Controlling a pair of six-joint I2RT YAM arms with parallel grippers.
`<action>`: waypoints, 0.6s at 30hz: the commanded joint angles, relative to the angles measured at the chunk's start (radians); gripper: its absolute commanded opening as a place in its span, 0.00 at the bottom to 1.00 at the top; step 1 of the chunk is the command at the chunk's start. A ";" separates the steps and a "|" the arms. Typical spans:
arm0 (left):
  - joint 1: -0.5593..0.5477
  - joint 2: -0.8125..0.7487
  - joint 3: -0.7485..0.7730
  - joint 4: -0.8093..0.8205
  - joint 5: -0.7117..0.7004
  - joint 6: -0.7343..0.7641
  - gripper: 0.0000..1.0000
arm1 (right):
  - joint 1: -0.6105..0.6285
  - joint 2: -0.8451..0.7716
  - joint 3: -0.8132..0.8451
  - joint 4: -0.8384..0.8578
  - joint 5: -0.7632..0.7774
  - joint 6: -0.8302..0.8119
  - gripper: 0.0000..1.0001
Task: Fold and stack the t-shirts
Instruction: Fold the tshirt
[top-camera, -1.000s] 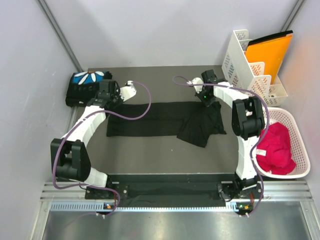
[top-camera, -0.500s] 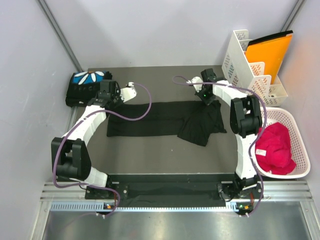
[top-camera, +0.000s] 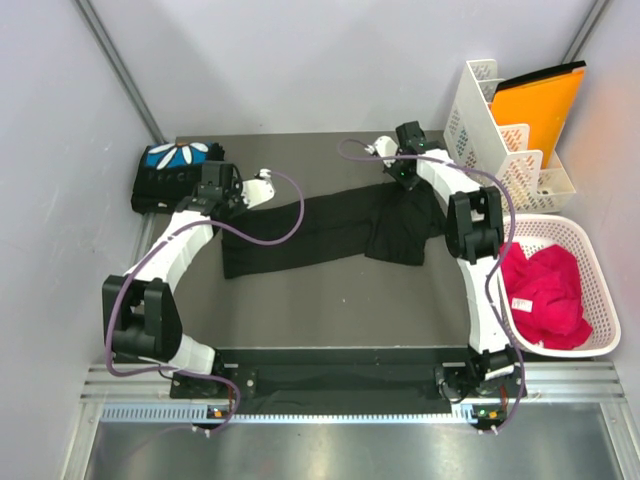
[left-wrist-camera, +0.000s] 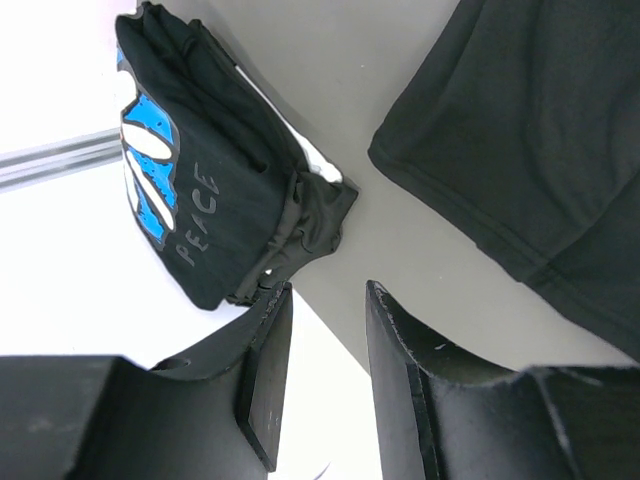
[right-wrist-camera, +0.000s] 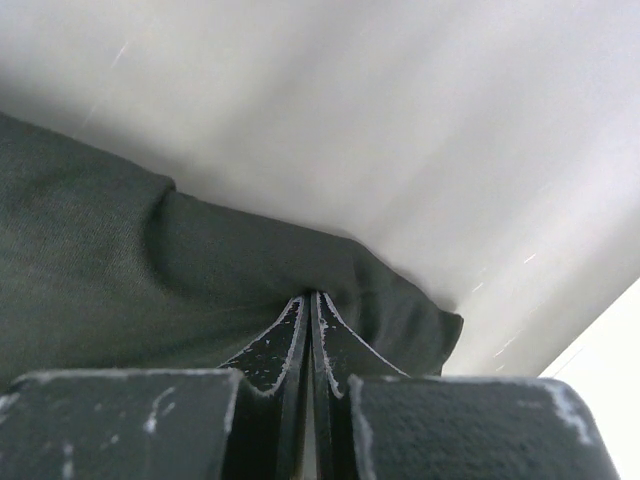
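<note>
- Across the tabletop (top-camera: 300, 305), mid-way, we have the unfolded t-shirt (top-camera: 310, 228) lying stretched out, probably for folding.
- At the far left corner sits the folded t-shirt (top-camera: 172, 172), where our stack begins.
- Our right gripper (right-wrist-camera: 308, 300) is clamped on the unfolded t-shirt's far right edge, seemingly to drag it.
- Our left gripper (left-wrist-camera: 325, 305) hovers by its left end, jaws apart, empty.

Top view evenly bright, shadows soft. Left wrist view overexposed beyond the worktop (left-wrist-camera: 340, 70); right wrist background blurred.
</note>
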 joint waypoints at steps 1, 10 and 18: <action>-0.012 -0.055 0.017 0.014 0.010 0.027 0.41 | -0.002 0.102 0.104 0.056 0.039 -0.079 0.00; -0.040 -0.063 0.003 0.043 0.024 0.032 0.41 | 0.023 0.151 0.187 0.234 0.107 -0.185 0.00; -0.041 -0.055 -0.056 0.054 0.071 0.082 0.41 | 0.021 -0.099 0.002 0.304 0.033 -0.041 0.11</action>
